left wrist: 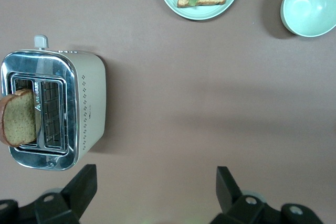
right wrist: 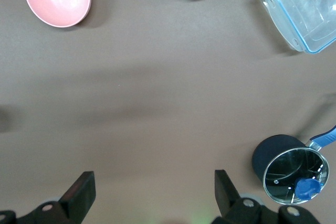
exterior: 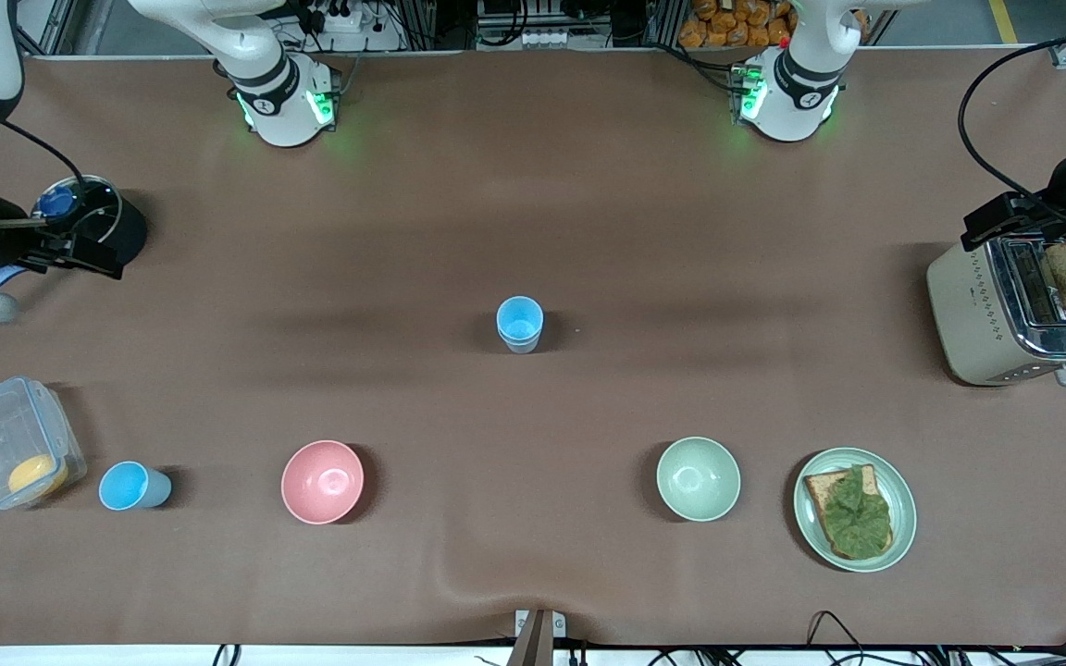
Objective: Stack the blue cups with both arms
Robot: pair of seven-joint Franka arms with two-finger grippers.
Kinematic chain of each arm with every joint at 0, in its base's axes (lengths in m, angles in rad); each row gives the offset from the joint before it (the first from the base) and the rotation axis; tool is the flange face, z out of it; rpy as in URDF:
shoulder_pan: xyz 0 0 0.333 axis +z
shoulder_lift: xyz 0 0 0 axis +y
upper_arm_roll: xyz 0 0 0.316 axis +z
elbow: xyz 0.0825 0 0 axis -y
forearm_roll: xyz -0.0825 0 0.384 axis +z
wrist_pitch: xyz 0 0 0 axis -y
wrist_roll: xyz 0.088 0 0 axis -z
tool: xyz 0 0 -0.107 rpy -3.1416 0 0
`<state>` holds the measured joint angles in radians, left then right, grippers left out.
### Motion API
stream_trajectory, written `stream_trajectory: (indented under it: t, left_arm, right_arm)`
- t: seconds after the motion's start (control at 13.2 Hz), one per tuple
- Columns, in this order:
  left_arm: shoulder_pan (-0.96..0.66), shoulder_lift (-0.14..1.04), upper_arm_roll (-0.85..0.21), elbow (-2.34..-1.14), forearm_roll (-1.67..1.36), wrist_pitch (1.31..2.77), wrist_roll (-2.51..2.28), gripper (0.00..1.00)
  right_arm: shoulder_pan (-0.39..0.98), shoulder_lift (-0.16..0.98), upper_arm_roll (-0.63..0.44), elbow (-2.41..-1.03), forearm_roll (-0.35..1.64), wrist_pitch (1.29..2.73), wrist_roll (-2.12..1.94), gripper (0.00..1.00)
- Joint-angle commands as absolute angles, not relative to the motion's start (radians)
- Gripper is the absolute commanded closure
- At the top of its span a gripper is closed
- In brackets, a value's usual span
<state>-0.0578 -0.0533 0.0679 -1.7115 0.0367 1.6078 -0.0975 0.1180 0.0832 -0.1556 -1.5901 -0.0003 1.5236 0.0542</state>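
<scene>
Well apart from both wide-open, empty grippers, left gripper point(left wrist: 152, 195) over toaster point(left wrist: 55, 109), right gripper point(right wrist: 152, 195) over saucepan point(right wrist: 291, 167), sit centre cup point(exterior: 520, 323) and container-side cup point(exterior: 130, 486); approach each rim squarely.

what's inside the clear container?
The clear container, lid on, holds one round yellow-orange item against a wall, near the blue cup. The rest looks bare through the plastic; what the item is can't be told.
</scene>
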Motion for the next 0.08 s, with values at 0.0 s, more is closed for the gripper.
stream_trajectory:
  t: [0.0]
  left_arm:
    - [-0.051, -0.061, 0.061, -1.71, 0.043, 1.594, -0.104, 0.0]
  right_arm:
    - [0.126, 0.069, -0.158, -1.595, -0.014, 1.517, 0.06, 0.0]
